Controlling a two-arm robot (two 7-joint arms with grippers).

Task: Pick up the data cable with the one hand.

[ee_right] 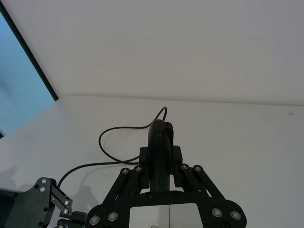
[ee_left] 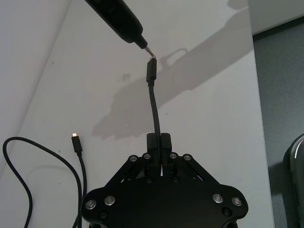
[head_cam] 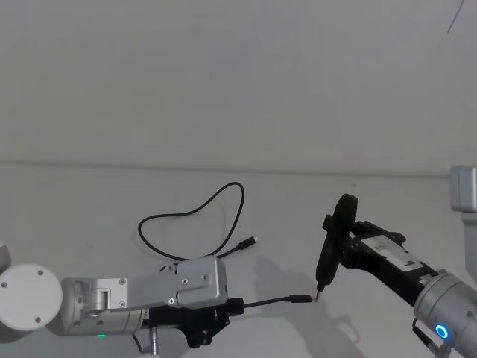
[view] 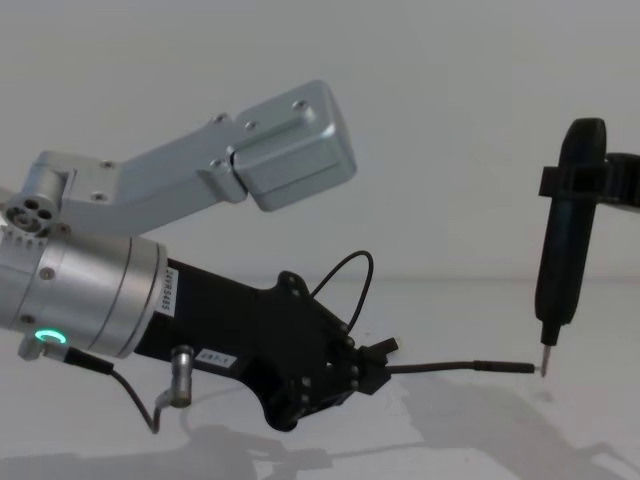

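Note:
My left gripper (head_cam: 237,305) (ee_left: 158,142) (view: 375,378), black with a silver cylinder and a green ring light, is shut on the data cable (head_cam: 268,301) just behind its rod-like plug (ee_left: 150,71) (view: 500,367). That end sticks out level above the table. The rest of the cable loops up in the air above the table (head_cam: 417,201), and its small plug (head_cam: 253,240) (ee_left: 75,140) is free. My right gripper (head_cam: 337,237) (ee_right: 160,156) is shut on a narrow upright black tool (head_cam: 328,253) (view: 565,240). The tool's thin tip (ee_left: 149,50) meets the end of the rod-like plug.
The white table meets a white wall along its far edge. A grey part of my right arm shows at the right edge. Grey floor (ee_left: 280,95) shows beyond the table's side.

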